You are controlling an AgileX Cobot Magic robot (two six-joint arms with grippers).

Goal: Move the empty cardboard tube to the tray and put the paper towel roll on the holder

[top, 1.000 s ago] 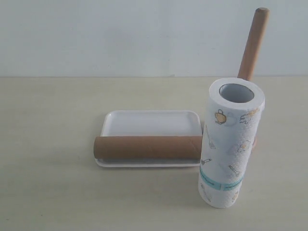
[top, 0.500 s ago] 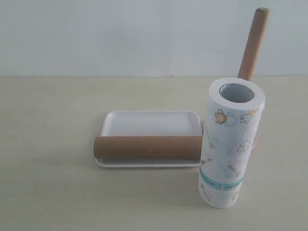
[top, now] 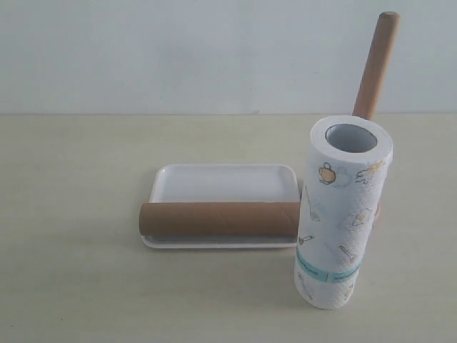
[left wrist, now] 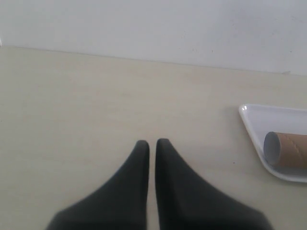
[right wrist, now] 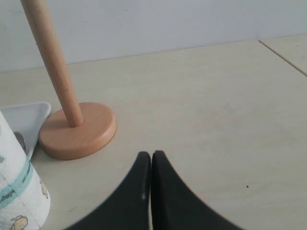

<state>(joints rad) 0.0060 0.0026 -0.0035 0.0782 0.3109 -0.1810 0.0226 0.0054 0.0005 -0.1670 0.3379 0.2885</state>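
Observation:
The brown cardboard tube (top: 218, 219) lies lengthwise along the near side of the white tray (top: 223, 180); its open end (left wrist: 286, 149) shows in the left wrist view inside the tray (left wrist: 254, 124). The printed paper towel roll (top: 343, 211) stands upright on the table in front of the wooden holder (top: 375, 66), whose bare dowel rises behind it. The holder's disc base (right wrist: 78, 130) and the roll's edge (right wrist: 19, 191) show in the right wrist view. My left gripper (left wrist: 151, 142) and right gripper (right wrist: 151, 154) are both shut and empty, off to either side above the table. Neither appears in the exterior view.
A pale wooden tabletop (top: 78, 214) runs back to a white wall. A seam in the table (right wrist: 283, 57) crosses the corner of the right wrist view.

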